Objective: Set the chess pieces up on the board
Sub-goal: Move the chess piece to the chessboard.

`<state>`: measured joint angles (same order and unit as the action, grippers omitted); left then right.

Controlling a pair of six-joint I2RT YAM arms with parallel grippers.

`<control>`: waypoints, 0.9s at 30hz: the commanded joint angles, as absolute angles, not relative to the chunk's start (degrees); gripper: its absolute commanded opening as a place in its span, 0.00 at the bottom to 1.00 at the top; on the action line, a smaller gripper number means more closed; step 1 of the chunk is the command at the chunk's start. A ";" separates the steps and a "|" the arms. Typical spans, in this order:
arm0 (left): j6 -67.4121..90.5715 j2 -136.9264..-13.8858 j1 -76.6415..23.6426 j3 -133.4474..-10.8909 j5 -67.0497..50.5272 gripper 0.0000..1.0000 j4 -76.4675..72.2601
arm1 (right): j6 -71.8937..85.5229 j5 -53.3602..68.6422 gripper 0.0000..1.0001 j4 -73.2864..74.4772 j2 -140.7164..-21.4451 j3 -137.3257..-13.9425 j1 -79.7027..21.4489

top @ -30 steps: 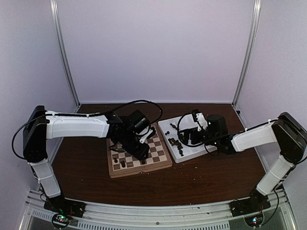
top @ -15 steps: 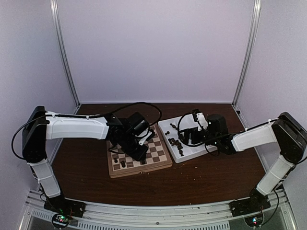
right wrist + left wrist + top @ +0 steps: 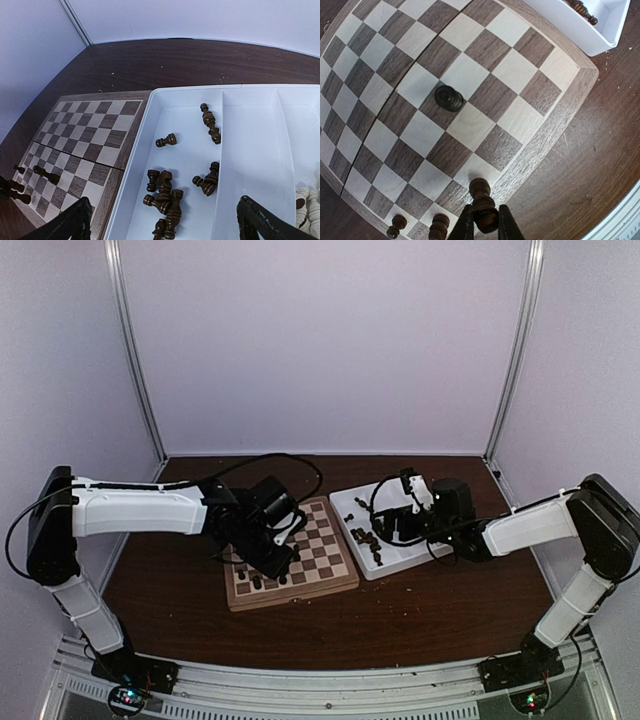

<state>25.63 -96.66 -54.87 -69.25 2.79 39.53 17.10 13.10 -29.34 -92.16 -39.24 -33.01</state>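
The board (image 3: 325,550) lies left of centre on the table. My left gripper (image 3: 282,565) hangs over the board's near edge. In the left wrist view it (image 3: 482,221) is shut on a dark brown chess piece (image 3: 481,197), held just above an edge square by the tan border (image 3: 555,95). One dark piece (image 3: 449,97) stands mid-board, and two more (image 3: 439,226) stand in the edge row. My right gripper (image 3: 167,225) is open and empty over the white tray (image 3: 250,150), above a pile of dark pieces (image 3: 167,192).
Pale cream pieces (image 3: 307,197) lie in the tray's right compartment. The tray (image 3: 400,558) touches the board's right side. Three dark pieces (image 3: 45,174) stand at the board's far-left edge in the right wrist view. Bare brown table (image 3: 450,610) lies in front.
My left arm has swung left, carrying its gripper leftward over the board's near edge. My right arm has not moved.
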 commanded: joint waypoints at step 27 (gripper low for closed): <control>25.31 -98.56 -55.15 -69.04 4.33 0.13 35.68 | 17.49 13.52 1.00 -29.28 -92.64 -40.56 -32.58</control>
